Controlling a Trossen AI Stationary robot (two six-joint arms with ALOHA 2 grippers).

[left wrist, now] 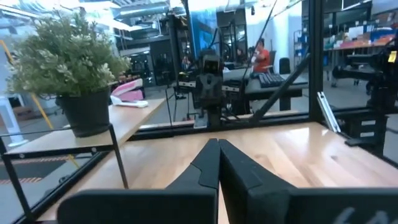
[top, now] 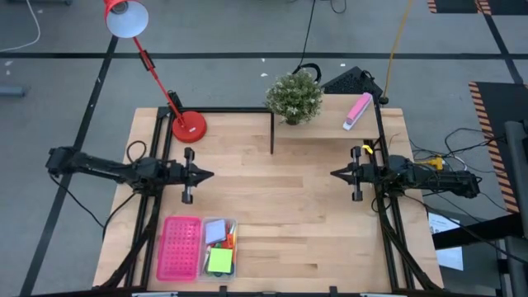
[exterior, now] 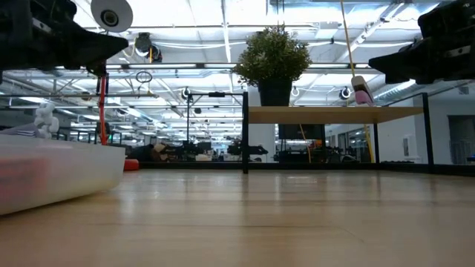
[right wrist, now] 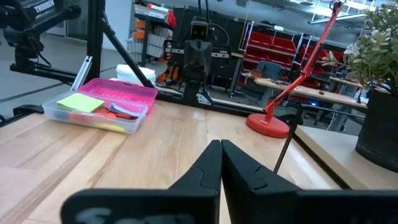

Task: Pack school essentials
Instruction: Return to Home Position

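Observation:
The school essentials (top: 219,247) lie in a clear box (top: 205,247) at the table's near left: a green note pad (top: 219,261), a pale-blue pad and small coloured pieces. The right wrist view shows the same box (right wrist: 127,122) with the green pad (right wrist: 81,102). Next to it lies the pink perforated tray (top: 180,247). My left gripper (top: 209,174) hovers shut over the table's left side, pointing right. My right gripper (top: 334,173) hovers shut over the right side, pointing left. Both hold nothing.
A red desk lamp (top: 188,125) stands at the far left. A potted plant (top: 294,97) and a pink-and-white block (top: 357,110) sit on a raised shelf (top: 330,124) at the far right. Bare wood lies between the two grippers.

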